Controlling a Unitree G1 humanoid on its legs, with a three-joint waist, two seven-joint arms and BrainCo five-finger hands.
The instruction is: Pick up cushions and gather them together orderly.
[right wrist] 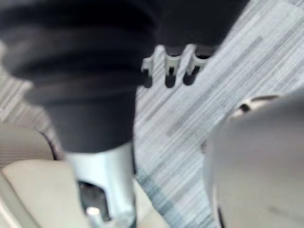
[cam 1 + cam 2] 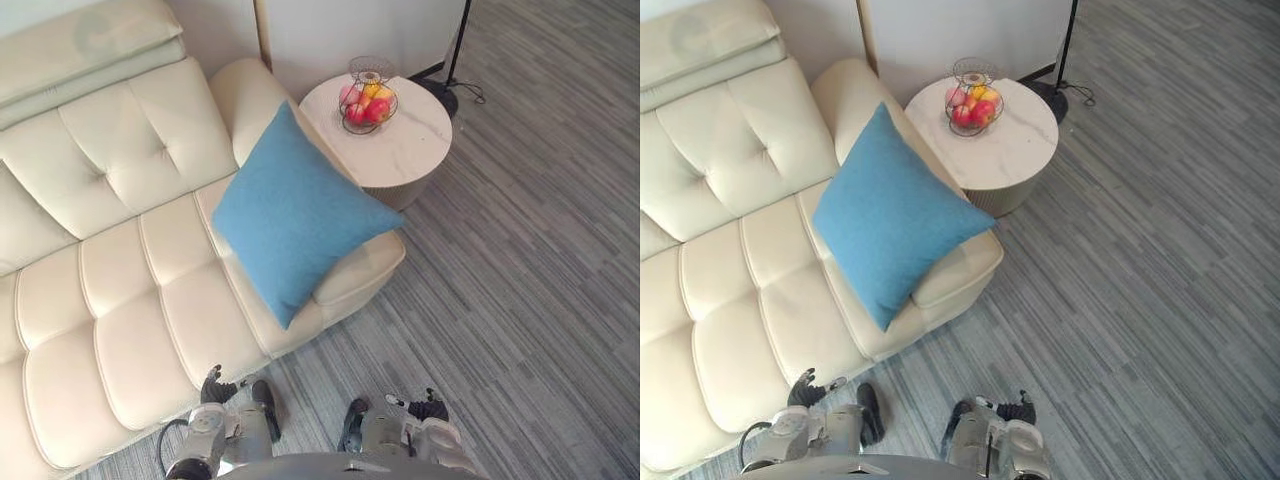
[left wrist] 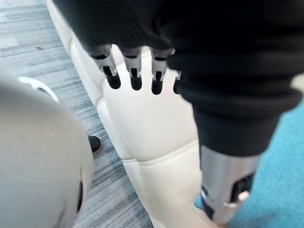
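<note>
Noted: square blue fabric cushion leans on cream leather sofa, 12 o'clock. Empty left hand and right hand, fingers apparently relaxed. Risk: a one-handed pinch lets it slide floorward.

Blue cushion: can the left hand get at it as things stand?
Probably yes. The left hand hangs open, low by the sofa front; nothing lies between it and the blue cushion, whose lower corner points toward it.

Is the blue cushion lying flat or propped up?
Propped up: the blue cushion leans against the sofa armrest, with one corner down on the seat.
</note>
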